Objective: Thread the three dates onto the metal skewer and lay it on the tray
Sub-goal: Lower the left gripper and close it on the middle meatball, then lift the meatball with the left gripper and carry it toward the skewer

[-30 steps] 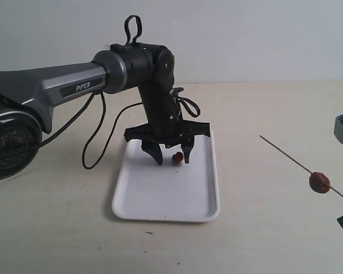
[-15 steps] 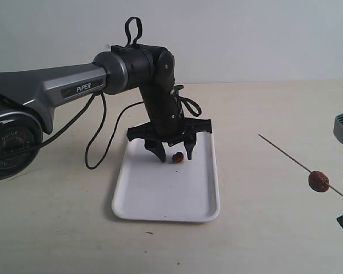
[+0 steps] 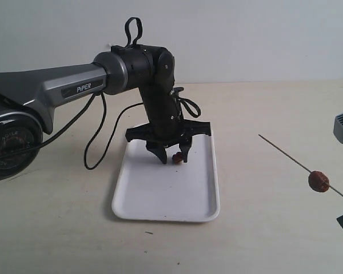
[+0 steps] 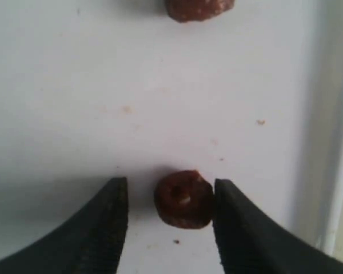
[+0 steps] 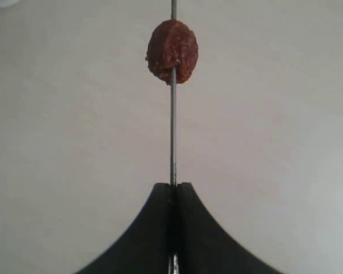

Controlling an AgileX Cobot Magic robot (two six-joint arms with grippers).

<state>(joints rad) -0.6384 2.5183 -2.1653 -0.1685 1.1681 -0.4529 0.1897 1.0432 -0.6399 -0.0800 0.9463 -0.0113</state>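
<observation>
Straddling a likely soft date (image 4: 184,198), the spread left pincer (image 4: 170,182) should squeeze its sides gently; the right pincer (image 5: 172,191) pinches the metal skewer (image 5: 172,131).

Three dates: a date (image 5: 172,50) upper centre, a date (image 4: 184,198) lower centre, a date (image 4: 198,8) at the top edge. One skewer (image 3: 286,155), one tray (image 3: 160,200).

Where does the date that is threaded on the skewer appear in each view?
Exterior view: threaded date, far right, on the metal skewer.
Right wrist view: on the skewer, beyond the shut right end effector.
Left wrist view: not in it.
Shared landmark: the skewer.
</observation>
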